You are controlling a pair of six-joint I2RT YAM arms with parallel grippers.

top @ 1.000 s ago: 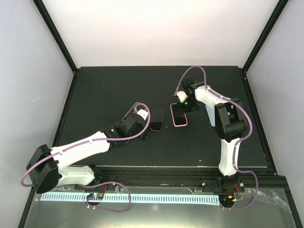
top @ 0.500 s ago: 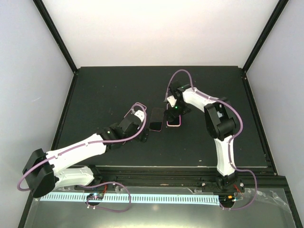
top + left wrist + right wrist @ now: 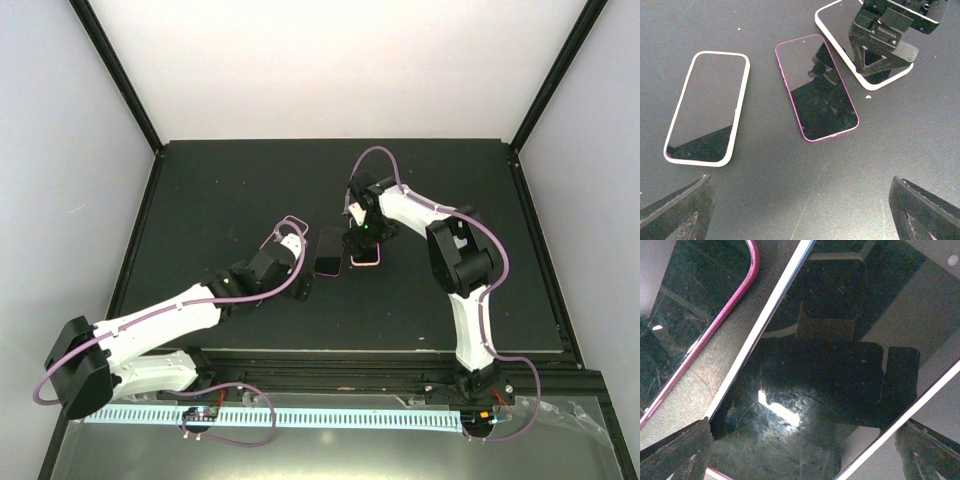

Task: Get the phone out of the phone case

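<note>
- Judging from how things lie, the extraction looks not yet done: nothing is lifted, peeled or flexed, and all three flat slabs lie face up on the black matte table (image 3: 765, 200).
- The white-rimmed phone with a glossy black face (image 3: 837, 27), probably the cased one, lies at the far side, just beside the pink-rimmed phone with a dark screen (image 3: 817, 87).
- The right gripper (image 3: 883, 47) hangs directly over that white-rimmed phone, jaws spread wide to either side and grasping nothing.
- The left gripper (image 3: 802, 212) is also released and empty, hovering near the pink-rimmed phone, apart from it.
- Left to do, by my reading: pin the rim, push the phone free, separate the two.
- A second white-rimmed flat rectangle (image 3: 705, 112) lies left of the pink one in the left wrist view. I cannot tell whether it is an empty case or another phone.
- The right wrist view is filled with reflections, so contact with the glass cannot be judged.
- From above, the arms cover most of the far phone, and the left rectangle is only partly visible.
</note>
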